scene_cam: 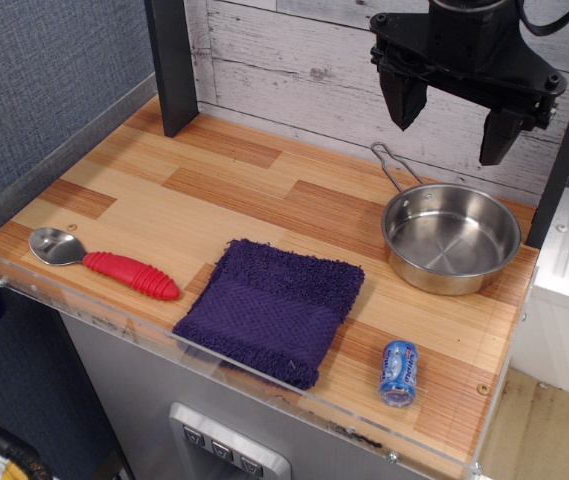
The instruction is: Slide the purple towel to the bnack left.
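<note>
The gripper [454,125] hung in the upper right of the frame, fingers spread wide and holding nothing — above the pan [451,238]. The towel [271,309] lay flat at lower centre on the table [244,180], near the front edge. A spoon [104,262] with a red handle sat to its left, a small blue can [399,372] to its right.

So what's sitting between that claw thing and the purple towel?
The steel pan; it sits below the open gripper, up and to the right of the purple towel.
</note>
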You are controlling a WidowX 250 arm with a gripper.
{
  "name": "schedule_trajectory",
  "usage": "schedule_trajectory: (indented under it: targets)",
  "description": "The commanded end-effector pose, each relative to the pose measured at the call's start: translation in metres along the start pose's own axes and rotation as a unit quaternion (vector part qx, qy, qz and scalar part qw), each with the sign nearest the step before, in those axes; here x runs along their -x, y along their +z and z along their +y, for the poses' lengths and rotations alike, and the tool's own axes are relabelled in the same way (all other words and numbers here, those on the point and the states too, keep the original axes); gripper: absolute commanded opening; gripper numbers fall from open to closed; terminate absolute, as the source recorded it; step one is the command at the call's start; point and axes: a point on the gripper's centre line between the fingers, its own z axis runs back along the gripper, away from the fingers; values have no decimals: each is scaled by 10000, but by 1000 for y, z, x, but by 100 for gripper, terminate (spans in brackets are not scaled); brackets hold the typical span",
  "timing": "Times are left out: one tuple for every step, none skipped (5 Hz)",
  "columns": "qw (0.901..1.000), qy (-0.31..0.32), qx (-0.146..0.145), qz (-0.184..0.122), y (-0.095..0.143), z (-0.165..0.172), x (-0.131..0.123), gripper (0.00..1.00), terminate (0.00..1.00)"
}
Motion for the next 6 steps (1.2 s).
schedule_trajectory:
  targets:
    - [10000, 0, 0, 0, 0, 0, 0, 100, 0]
    - [9998, 133, -162, 2, 10, 14, 19, 100, 0]
    - [9996, 127, -260, 55, 13, 24, 41, 100, 0]
    - [9988, 282, -340, 217, 14, 40, 63, 100, 0]
    - [9973, 510, -253, 465, 2, 46, 76, 100, 0]
    - [9948, 568, -292, 796, -16, 49, 87, 100, 0]
